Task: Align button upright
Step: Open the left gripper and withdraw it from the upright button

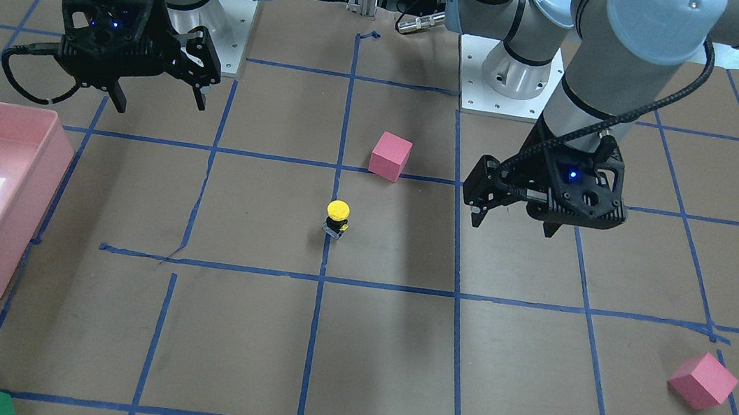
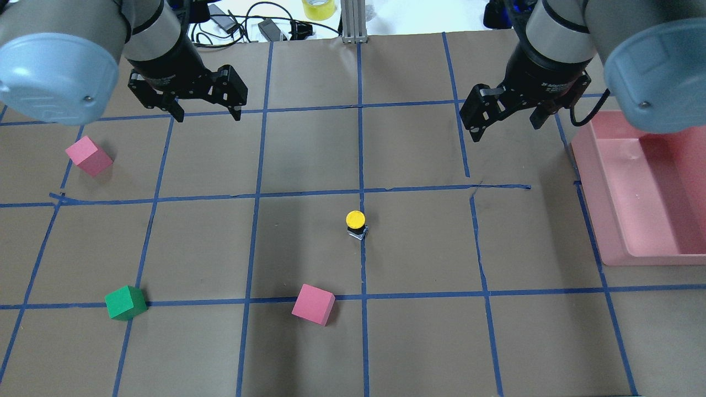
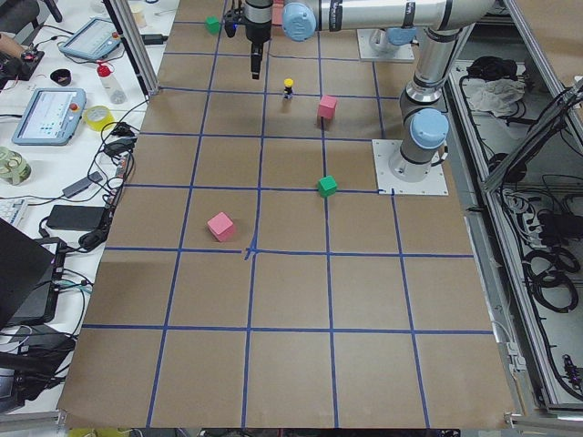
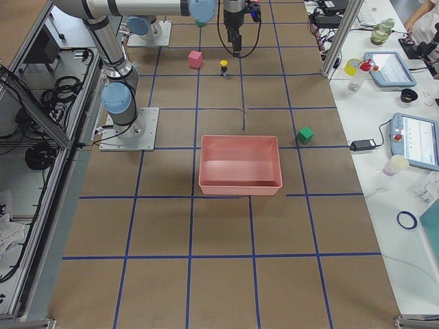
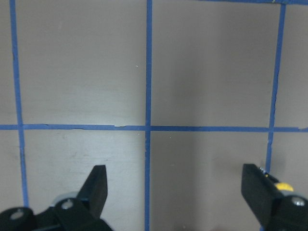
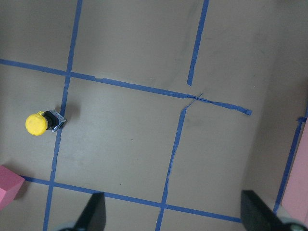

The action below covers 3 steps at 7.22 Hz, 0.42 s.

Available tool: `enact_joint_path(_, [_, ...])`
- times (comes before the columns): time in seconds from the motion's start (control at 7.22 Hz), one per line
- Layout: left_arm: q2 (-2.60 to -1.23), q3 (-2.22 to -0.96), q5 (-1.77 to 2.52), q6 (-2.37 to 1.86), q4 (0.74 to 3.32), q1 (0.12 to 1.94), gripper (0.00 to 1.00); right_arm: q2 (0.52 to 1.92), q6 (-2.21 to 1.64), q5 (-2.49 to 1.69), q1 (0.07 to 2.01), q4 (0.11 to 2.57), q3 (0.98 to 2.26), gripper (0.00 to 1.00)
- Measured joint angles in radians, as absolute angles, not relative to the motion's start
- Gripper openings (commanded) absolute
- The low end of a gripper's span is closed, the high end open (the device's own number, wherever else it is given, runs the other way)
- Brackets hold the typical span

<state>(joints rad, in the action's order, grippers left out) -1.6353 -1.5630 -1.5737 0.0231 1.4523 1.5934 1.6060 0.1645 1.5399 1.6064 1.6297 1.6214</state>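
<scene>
The button [image 2: 356, 223] has a yellow cap, a black body and a grey base. It stands cap-up on a blue tape line mid-table, also seen in the front view [image 1: 337, 219] and the right wrist view [image 6: 41, 122]. My left gripper [image 2: 208, 113] is open and empty, hovering well away from the button toward the table's far left; it also shows in the front view [image 1: 512, 223] and the left wrist view [image 5: 175, 192]. My right gripper [image 2: 504, 128] is open and empty at the far right, also in the front view [image 1: 160, 104] and the right wrist view [image 6: 175, 214].
A pink bin [image 2: 606, 220] stands at the right edge under the right arm. One pink cube [image 2: 313, 304] lies near the button, and another pink cube [image 2: 88, 155] lies at the left. A green cube [image 2: 126, 302] sits at the near left. Blue tape lines grid the brown table.
</scene>
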Motion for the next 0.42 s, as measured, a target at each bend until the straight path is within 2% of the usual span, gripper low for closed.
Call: enact_joint_path(0.42, [-1.578, -1.572, -1.581, 0.081, 1.563, 1.563, 1.00, 1.605, 0.164, 1.537, 1.606, 1.628, 1.621, 1.00])
